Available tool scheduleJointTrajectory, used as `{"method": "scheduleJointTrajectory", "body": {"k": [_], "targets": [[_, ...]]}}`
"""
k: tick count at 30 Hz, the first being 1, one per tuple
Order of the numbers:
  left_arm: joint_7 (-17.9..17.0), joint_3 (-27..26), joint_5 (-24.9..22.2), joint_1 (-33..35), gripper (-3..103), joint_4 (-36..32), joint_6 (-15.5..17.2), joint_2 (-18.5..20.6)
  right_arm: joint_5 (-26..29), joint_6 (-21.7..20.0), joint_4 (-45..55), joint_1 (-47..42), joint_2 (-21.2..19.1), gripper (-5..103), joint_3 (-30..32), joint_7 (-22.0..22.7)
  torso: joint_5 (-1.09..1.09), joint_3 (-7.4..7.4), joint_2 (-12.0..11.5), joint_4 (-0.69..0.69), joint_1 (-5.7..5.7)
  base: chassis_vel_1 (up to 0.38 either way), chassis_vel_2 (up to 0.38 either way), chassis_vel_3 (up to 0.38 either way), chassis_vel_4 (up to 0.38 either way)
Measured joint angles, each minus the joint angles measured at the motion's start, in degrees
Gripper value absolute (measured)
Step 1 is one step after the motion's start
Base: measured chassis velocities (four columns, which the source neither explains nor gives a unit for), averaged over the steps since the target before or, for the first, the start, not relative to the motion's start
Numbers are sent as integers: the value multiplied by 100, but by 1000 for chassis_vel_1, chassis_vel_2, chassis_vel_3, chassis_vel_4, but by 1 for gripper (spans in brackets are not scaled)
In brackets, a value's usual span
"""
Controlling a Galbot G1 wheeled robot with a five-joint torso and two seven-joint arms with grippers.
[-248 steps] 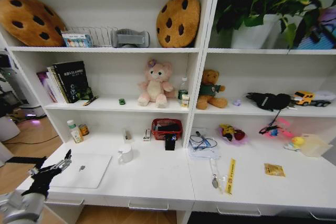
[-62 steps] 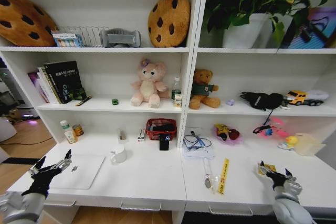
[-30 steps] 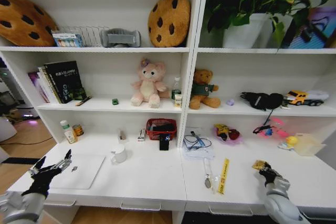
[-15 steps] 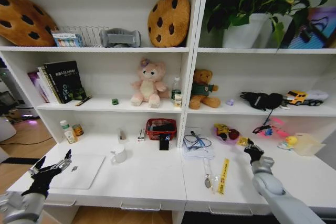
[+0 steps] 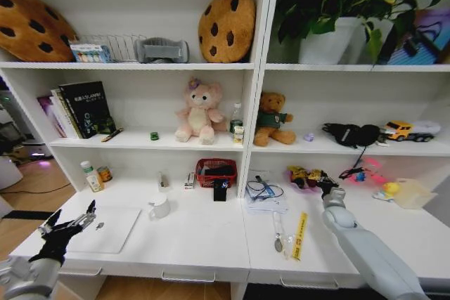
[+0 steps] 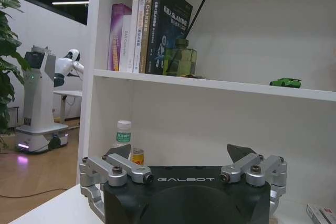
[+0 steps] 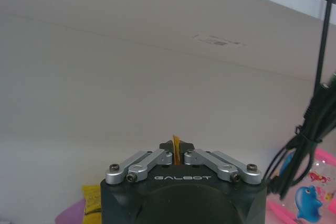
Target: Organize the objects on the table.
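My fingers [image 7: 177, 155] pinch a thin yellow packet [image 7: 176, 149] edge-on above the bench [image 5: 204, 237]; silver laptop [image 5: 105, 228] lies shut at left, white mug [image 5: 159, 206] upright beside it, yellow strip [image 5: 299, 235] flat.

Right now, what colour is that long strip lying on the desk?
Yellow: the strip shows best in the head view.

In the right wrist view, only a thin orange-yellow edge [image 7: 176, 148] of the thing pinched by the right gripper [image 7: 176, 153] shows; what it is cannot be told. At the head view's lower right, the right arm [image 5: 373, 258] runs off the frame. Lower left, the left gripper [image 5: 67, 228] overlaps the silver laptop [image 5: 109, 228].
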Motion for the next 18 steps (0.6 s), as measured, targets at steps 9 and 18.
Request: {"method": "scheduleJointTrajectory", "body": {"k": [9, 18], "targets": [[0, 0, 0, 0, 100, 0, 0, 0, 54, -122, 486, -276, -107, 34, 127, 120, 2, 0, 0, 0, 0, 0, 0, 0, 0], [-1, 0, 0, 0, 100, 0, 0, 0, 52, -66, 1920, -1561, -776, 72, 719, 132, 1, -1, 1, -1, 0, 0, 0, 0, 0]]}}
